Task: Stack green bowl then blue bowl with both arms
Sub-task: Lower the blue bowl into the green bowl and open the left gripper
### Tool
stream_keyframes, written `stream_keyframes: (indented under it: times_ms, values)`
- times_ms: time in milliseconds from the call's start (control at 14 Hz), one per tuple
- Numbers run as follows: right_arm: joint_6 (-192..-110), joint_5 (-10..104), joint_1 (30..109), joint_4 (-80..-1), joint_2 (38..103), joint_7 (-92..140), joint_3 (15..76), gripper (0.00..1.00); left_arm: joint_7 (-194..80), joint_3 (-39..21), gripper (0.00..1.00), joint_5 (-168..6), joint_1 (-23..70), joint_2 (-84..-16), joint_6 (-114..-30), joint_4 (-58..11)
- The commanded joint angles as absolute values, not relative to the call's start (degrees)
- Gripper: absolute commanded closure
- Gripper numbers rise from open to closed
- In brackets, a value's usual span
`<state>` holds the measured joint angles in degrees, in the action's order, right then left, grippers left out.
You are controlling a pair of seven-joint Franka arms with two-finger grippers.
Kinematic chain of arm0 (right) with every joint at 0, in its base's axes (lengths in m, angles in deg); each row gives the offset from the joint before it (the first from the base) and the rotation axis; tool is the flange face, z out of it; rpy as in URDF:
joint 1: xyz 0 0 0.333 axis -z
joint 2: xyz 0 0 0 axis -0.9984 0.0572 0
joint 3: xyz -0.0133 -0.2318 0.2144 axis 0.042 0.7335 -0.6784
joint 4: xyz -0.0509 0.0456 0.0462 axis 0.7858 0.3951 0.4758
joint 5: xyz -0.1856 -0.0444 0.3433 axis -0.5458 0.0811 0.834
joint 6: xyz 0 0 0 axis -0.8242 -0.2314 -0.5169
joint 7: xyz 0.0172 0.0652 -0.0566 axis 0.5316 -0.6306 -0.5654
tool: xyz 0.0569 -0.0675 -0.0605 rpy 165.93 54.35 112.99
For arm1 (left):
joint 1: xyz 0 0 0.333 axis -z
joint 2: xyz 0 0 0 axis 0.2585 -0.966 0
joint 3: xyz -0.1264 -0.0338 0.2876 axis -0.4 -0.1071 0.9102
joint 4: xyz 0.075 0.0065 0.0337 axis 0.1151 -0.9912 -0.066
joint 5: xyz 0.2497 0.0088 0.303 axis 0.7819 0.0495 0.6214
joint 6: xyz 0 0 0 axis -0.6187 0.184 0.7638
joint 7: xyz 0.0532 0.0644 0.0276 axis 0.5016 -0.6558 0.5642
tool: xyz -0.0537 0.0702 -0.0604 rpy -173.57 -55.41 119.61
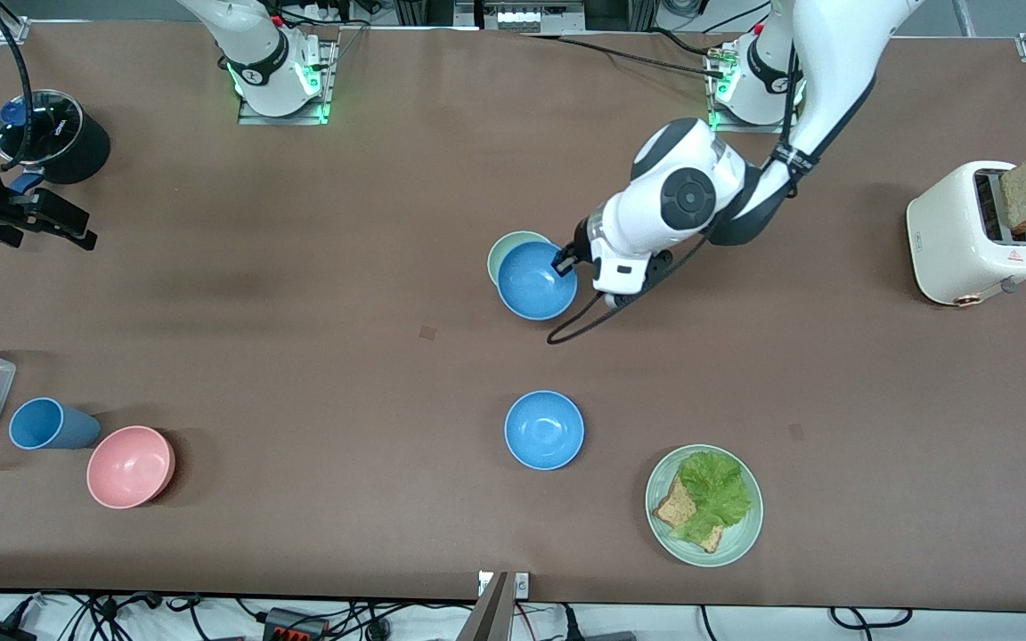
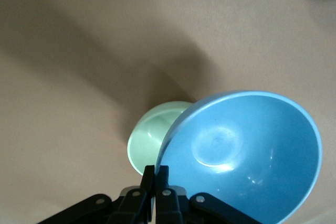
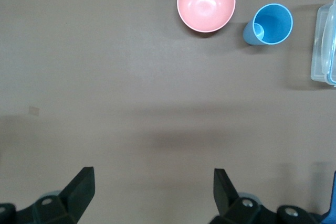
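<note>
Mid-stack, by the look of it: carried blue bowl (image 1: 536,280) pinched by its rim in the left gripper (image 1: 561,263), fingers pressed together on the edge, as the left wrist view shows plainly (image 2: 155,178). Held in the air, tilted, over the green bowl (image 1: 508,247) but not centred on it; only a crescent of mint rim peeking out on the side toward the right arm's end of the table. Green bowl itself sitting upright on the table (image 1: 317,294), near the middle. From the left wrist view, blue bowl (image 2: 247,153) overlapping the green one (image 2: 151,139) and apparently above it rather than seated in it; whether the two touch, impossible to tell. Second blue bowl (image 1: 544,429) resting alone, nearer to the front camera than the green bowl and well apart from it. Right gripper (image 3: 152,187) waiting toward the right arm's end of the table, well away from the green bowl, fingers spread wide over bare table, holding nothing. Pink bowl (image 1: 130,466) and blue cup (image 1: 48,424) far from the green bowl at that same end, nearer to the front camera, not part of the job. Plate with bread and lettuce (image 1: 704,504) beside the second blue bowl, likewise left alone. Next move, as a judgement: shift the carried bowl to sit square over the green bowl, level it, lower until nested, then release. Main risk: releasing while tilted or off-centre, leaving the bowl perched on the green rim or sliding off.
</note>
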<state>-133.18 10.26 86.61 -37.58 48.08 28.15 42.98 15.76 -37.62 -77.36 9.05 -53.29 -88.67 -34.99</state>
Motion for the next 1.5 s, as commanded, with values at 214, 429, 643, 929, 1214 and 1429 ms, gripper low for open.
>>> stream_keyframes:
  times_ms: [214, 429, 643, 929, 1214, 1429]
  values:
    - [-132.8, 9.1, 86.5, -38.4, 46.8, 27.4, 42.7, 0.0, 18.4, -37.7, 1.0, -78.1, 10.4, -50.2, -93.2, -40.1]
    - [-132.4, 9.3, 86.5, -38.1, 46.8, 27.4, 42.7, 0.0, 18.4, -37.8, 1.0, -78.0, 10.5, -50.2, -95.3, -41.8]
    - [-131.3, 9.1, 86.5, -37.8, 46.8, 27.3, 42.7, 0.0, 18.4, -37.7, 1.0, -78.0, 10.8, -50.3, -96.2, -42.5]
    - [-131.0, 9.6, 86.5, -37.9, 46.8, 27.5, 42.7, 0.0, 18.4, -37.7, 1.0, -78.0, 10.8, -50.2, -100.4, -45.3]
    - [-131.5, 9.1, 86.5, -37.8, 47.4, 27.3, 42.7, 0.0, 18.6, -37.7, 1.0, -78.0, 11.5, -50.3, -100.5, -45.3]
    - [-131.9, 9.1, 86.5, -37.8, 47.5, 27.4, 42.7, 0.0, 18.6, -37.7, 0.87, -78.0, 11.7, -50.3, -100.4, -45.3]
